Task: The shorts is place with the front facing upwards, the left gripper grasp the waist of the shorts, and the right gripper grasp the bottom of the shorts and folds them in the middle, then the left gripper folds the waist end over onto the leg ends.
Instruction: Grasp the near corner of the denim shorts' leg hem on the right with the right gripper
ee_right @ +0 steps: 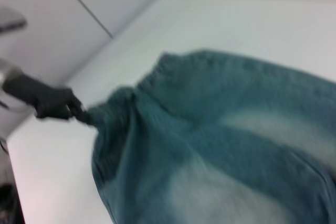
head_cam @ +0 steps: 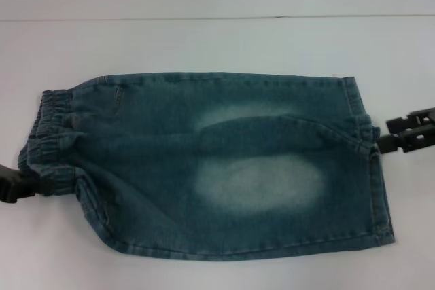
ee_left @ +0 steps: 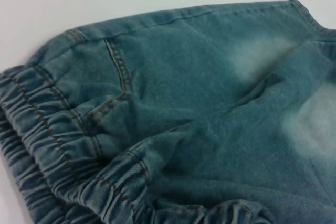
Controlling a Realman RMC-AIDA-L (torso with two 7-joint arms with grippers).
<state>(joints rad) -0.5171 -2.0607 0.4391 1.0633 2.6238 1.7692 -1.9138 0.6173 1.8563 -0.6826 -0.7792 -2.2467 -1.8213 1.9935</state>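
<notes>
The shorts (head_cam: 217, 168) lie flat on the white worktop (head_cam: 204, 39). At their waist (head_cam: 47, 137) the left gripper (head_cam: 37, 185) is clenched on the band; at the leg ends (head_cam: 370, 154) the right gripper (head_cam: 380, 142) is open beside the hem. The thin hem hold could slip when lifted.

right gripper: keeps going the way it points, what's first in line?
The right gripper points left at the leg ends of the shorts; it appears already at that hem, so denim comes first. Contact depth unclear.
</notes>
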